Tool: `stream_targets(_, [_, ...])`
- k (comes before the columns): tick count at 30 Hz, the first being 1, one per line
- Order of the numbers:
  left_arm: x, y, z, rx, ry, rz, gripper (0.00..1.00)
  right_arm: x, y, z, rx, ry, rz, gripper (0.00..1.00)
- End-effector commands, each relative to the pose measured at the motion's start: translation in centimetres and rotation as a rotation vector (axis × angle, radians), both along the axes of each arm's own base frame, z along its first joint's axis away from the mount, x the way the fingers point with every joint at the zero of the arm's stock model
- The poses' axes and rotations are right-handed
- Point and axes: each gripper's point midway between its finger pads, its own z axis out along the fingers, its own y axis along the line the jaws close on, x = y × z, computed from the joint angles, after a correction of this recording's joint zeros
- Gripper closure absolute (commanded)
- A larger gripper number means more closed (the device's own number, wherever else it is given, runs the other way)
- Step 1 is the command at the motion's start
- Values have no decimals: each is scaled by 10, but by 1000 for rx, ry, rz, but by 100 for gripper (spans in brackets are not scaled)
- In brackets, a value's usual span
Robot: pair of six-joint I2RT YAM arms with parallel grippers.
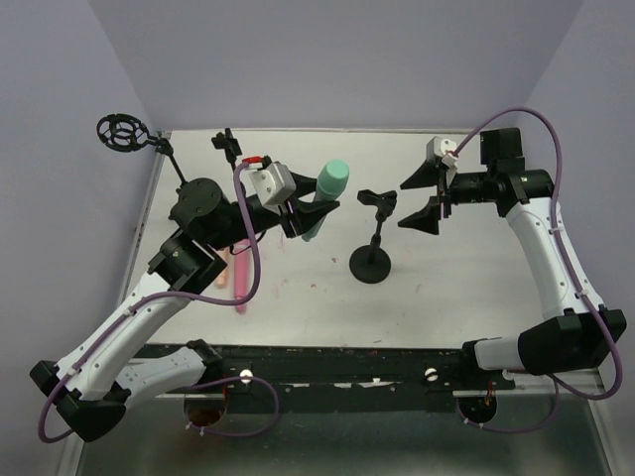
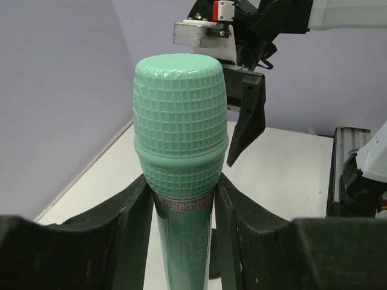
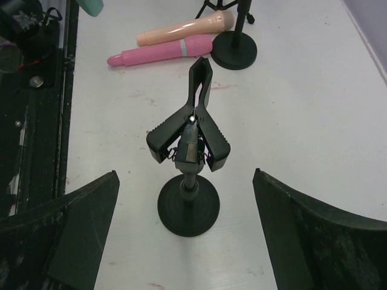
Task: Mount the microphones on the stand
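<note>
The mint green microphone (image 1: pixel 330 182) (image 2: pixel 181 133) is held up off the table, head pointing away, with my left gripper (image 1: pixel 312 212) (image 2: pixel 181 208) shut on its handle just below the head. The pink microphone (image 1: pixel 241 285) (image 3: pixel 163 50) and the peach microphone (image 1: pixel 224 274) (image 3: pixel 187 27) lie side by side on the table under my left arm. The black stand (image 1: pixel 372 262) (image 3: pixel 188 205) with its spring clip (image 3: pixel 192 130) is at mid-table. My right gripper (image 1: pixel 429 197) (image 3: pixel 184 175) hangs open just right of it, facing the clip, holding nothing.
A stand with a round shock-mount ring (image 1: pixel 124 132) rises at the far left, its tripod base (image 3: pixel 234 51) by the lying microphones. A small clip stand (image 1: pixel 227 142) is at the back. A black rail (image 1: pixel 327 363) runs along the near edge; walls close three sides.
</note>
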Motion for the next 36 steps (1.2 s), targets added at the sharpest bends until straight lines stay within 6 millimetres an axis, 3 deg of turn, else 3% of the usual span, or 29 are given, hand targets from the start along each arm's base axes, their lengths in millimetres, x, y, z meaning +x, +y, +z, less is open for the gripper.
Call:
stream_targets(1, [0, -6, 20, -54, -65, -39, 100, 6, 18, 12, 26, -11, 9, 0])
stream_targets(6, [11, -13, 13, -102, -16, -49, 100, 17, 23, 17, 68, 12, -11, 0])
stream_targets(14, [26, -17, 9, -131, 4, -44, 100, 18, 32, -1, 54, 39, -2, 2])
stream_targets(19, [34, -20, 8, -131, 13, -47, 100, 15, 37, -7, 41, 32, 9, 8])
stream_targets(24, [42, -24, 7, -141, 19, -49, 100, 17, 37, -8, 42, 31, 3, 21])
stream_targets(32, [56, -33, 10, -155, 22, -66, 100, 22, 38, -10, 44, 24, -13, 20])
stream_targets(36, [63, -38, 8, -149, 31, -69, 100, 20, 38, -7, 52, 15, -4, 38])
